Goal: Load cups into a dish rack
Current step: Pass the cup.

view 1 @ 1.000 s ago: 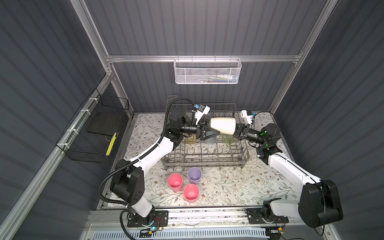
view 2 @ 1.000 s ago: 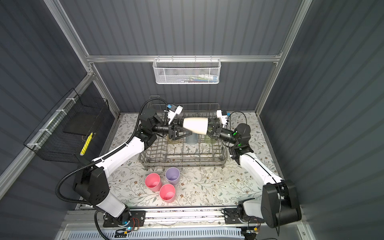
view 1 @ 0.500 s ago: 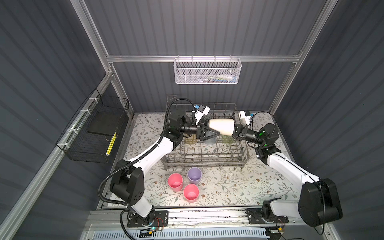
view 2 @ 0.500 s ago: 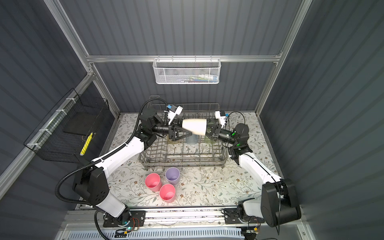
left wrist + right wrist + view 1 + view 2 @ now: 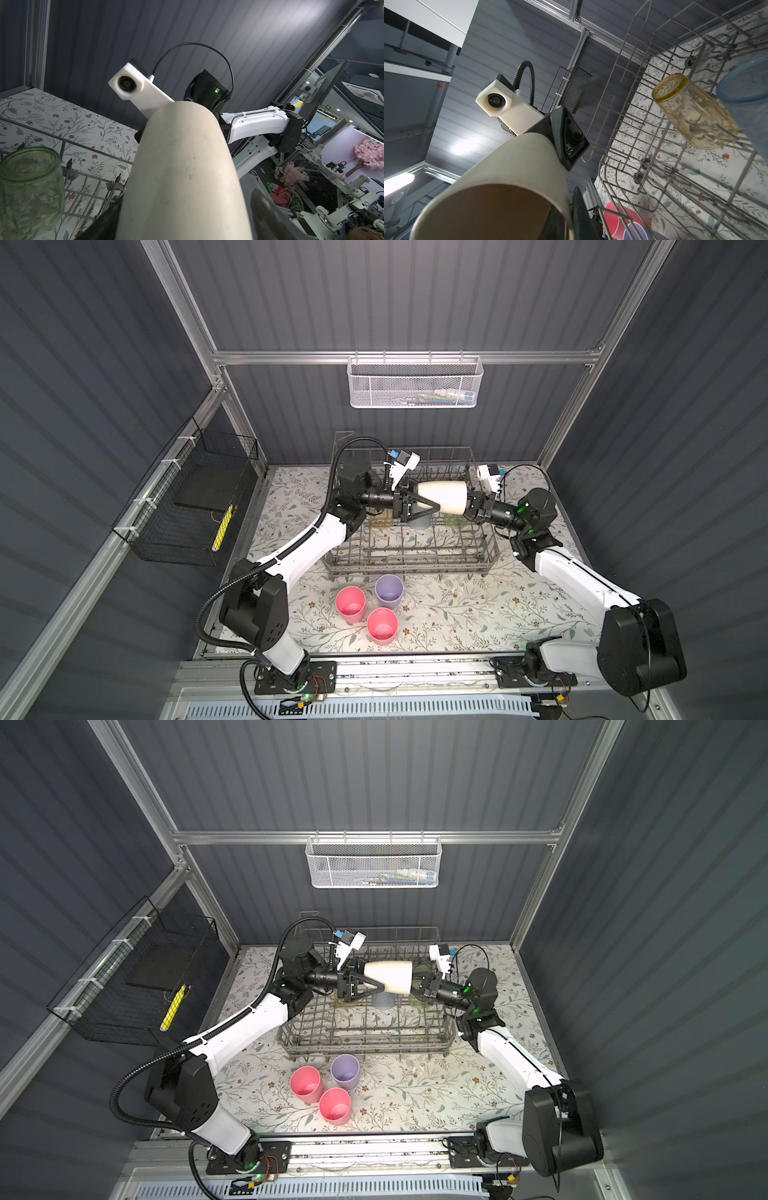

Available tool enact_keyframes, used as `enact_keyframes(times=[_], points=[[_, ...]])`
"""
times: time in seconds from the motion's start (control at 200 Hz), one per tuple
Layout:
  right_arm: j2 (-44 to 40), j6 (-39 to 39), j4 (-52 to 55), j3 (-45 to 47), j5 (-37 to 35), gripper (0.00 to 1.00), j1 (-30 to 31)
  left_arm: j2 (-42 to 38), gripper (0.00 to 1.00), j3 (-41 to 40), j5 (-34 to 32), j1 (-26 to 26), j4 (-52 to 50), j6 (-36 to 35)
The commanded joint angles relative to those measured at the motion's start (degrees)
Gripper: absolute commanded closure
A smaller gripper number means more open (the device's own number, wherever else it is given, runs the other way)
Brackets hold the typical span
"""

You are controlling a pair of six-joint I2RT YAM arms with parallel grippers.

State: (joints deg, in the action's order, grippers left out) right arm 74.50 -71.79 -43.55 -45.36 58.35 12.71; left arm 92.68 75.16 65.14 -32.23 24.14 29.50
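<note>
Above the dish rack, holding the beige cup level by its rim, right pincer clamped shut on it. Left pincer spread as wide as a second ago, straddling the base without gripping. Looks like a handover, racking still to come. Counting seven: one aloft; amber cup, blue cup and green cup racked; two pink cups and a lilac cup on the worktop.

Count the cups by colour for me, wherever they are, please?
Pink opaque plastic tumblers: 2
Lilac opaque plastic tumbler: 1
Beige opaque plastic tumbler: 1
Translucent blue tumbler: 1
Translucent amber-yellow tumbler: 1
Translucent pale green tumbler: 1
Total: 7
</note>
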Motion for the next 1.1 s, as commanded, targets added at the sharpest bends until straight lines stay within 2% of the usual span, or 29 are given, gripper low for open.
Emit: enact_keyframes(times=[0.0, 0.375, 0.52, 0.861, 1.096], points=[[-1.63, 1.32, 0.27, 0.43, 0.71, 0.96, 0.21, -2.2, 0.09, 0.66, 0.34, -0.2, -0.2, -1.27], [-1.94, 2.35, 1.71, 0.39, 0.8, 0.96, 0.56, -1.81, 0.15, 0.78, 0.54, -0.2, -0.57, -1.44], [-1.81, 2.48, 1.8, 0.45, 1.13, 0.96, 0.91, -1.89, 0.11, 0.73, 0.33, -0.2, -0.72, -1.63], [-2.07, 3.08, 2.63, 0.91, 0.97, 0.96, 1.35, -1.54, 0.1, 0.64, 0.64, -0.2, -0.84, -1.63], [-1.84, 3.33, 2.86, 0.72, 0.87, 0.96, 1.53, -1.39, 0.2, 0.52, 0.73, -0.21, -0.77, -1.77]])
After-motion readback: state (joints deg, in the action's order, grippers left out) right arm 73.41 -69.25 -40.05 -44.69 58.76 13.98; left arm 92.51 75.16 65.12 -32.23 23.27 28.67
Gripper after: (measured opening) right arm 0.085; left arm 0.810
